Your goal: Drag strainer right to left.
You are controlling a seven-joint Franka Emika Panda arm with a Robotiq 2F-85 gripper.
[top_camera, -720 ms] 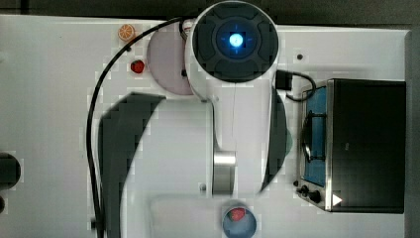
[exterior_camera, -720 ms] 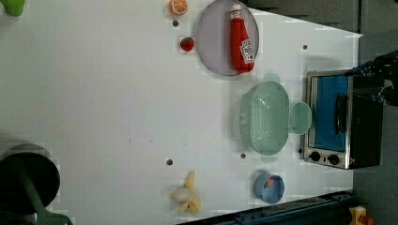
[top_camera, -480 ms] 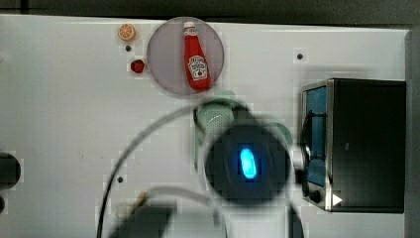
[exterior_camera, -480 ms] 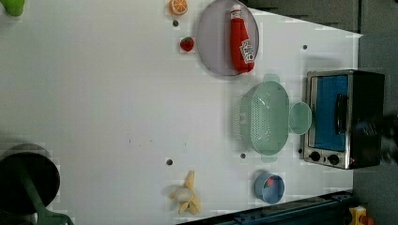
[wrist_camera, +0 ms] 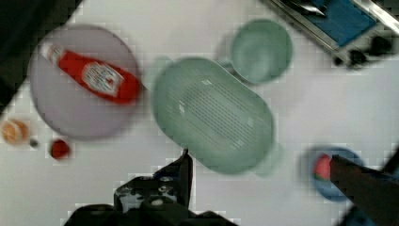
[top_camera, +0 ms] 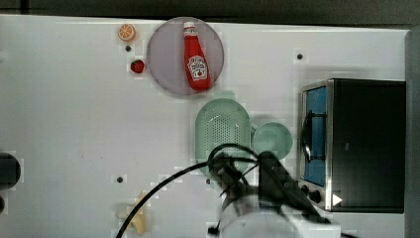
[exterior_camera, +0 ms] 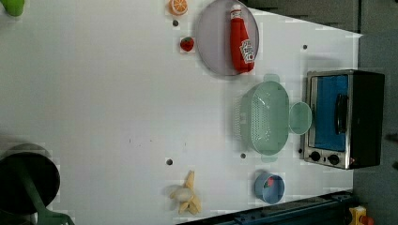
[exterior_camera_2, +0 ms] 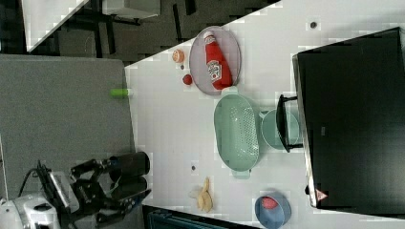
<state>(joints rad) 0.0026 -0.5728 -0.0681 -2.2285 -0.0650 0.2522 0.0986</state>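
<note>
Hovering above the strainer (wrist_camera: 214, 114) with jaws spread wide, the gripper (wrist_camera: 259, 165) holds nothing. The strainer sits between the plate (top_camera: 168, 64) and cup (top_camera: 272, 140) in the top view. Hooking one finger inside the rim should permit a steady drag toward the top view's left.

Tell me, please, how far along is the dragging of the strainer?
Nothing looks done yet: the strainer sits beside the green cup, close to the toaster oven. In hand: the gripper hovers open above the strainer, holding nothing. Left: lowering, hooking the strainer and dragging it across the table.
</note>
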